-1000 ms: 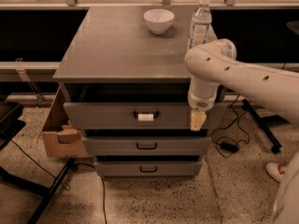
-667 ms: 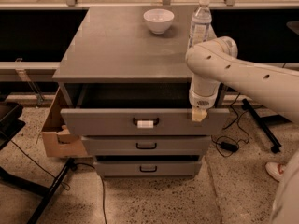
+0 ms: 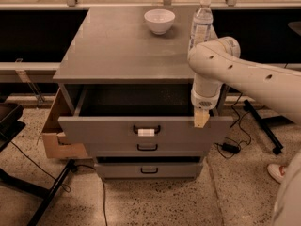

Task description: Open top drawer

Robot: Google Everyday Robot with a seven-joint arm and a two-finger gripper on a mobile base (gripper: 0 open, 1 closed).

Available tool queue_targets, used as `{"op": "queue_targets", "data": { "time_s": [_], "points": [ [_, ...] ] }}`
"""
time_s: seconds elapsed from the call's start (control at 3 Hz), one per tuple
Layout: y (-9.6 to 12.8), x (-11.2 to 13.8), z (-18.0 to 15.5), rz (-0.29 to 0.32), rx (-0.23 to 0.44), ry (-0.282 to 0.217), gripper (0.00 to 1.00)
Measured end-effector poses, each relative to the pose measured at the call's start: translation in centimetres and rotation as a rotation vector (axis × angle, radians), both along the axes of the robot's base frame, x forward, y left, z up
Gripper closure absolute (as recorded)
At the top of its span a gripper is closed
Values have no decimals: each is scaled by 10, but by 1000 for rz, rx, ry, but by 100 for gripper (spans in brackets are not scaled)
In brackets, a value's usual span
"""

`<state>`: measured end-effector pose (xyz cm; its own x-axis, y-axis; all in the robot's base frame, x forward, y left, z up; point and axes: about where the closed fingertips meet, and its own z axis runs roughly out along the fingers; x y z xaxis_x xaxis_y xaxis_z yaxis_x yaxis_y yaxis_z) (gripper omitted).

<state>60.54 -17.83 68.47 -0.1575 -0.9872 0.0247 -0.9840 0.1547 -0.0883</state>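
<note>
At the cabinet's front, top drawer (image 3: 113, 131) has slid out farther vs a sec ago: front panel sits lower in view & the dark speckled interior now shows wide. Judging by that, task's mostly done, maybe a bit more travel left. My gripper (image 3: 201, 118) sits at the panel's top edge, approx 2 o'clock from the handle (image 3: 146, 127), near the right end, tip aimed at 6 o'clock. Can't tell if it's set wide or narrow. Arm (image 3: 254, 79) reaches in from 3 o'clock, wrist bent down.
</note>
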Motion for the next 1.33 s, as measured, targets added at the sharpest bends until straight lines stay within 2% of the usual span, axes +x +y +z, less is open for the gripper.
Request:
{"op": "queue_targets", "data": {
  "time_s": [0.33, 0.67, 1.0, 1.33],
  "points": [
    [0, 0, 0, 0, 0, 0, 16],
    [0, 0, 0, 0, 0, 0, 0],
    [0, 0, 0, 0, 0, 0, 0],
    [1, -23, -5, -15, 17, -5, 3]
  ]
}}
